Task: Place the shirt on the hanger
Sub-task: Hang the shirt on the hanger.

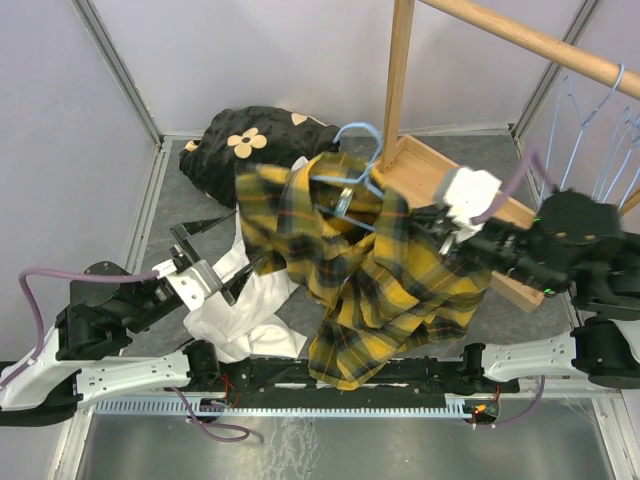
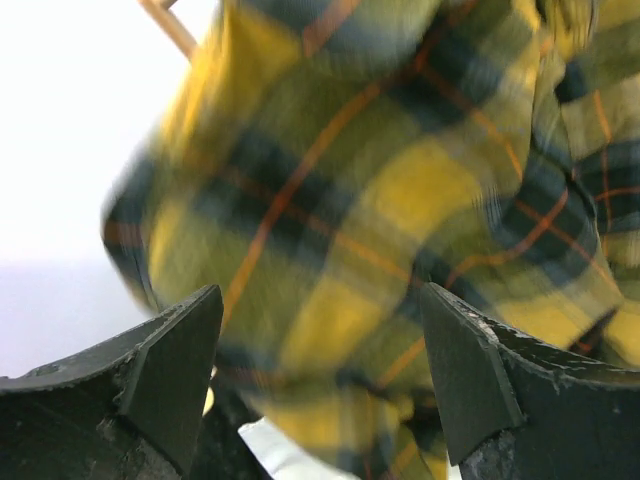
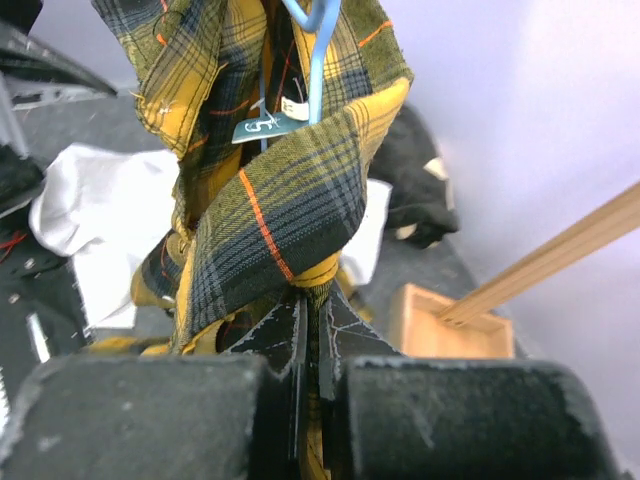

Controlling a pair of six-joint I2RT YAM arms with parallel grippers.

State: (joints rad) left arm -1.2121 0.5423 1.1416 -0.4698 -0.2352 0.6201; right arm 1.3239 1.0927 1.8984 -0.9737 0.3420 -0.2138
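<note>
Above table (image 1: 480, 160), shirt (image 1: 390, 270) in right claw (image 3: 312, 325)

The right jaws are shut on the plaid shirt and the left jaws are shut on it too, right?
Not quite. The right jaws are shut on the plaid shirt, but the left jaws stand open: the left wrist view shows them spread wide, pinching no cloth.

White garment (image 1: 250, 325) near black flowered cloth (image 1: 235, 140) — wooden rail (image 1: 520, 38) overhead, its base (image 1: 440, 160) seemingly box-like.
</note>
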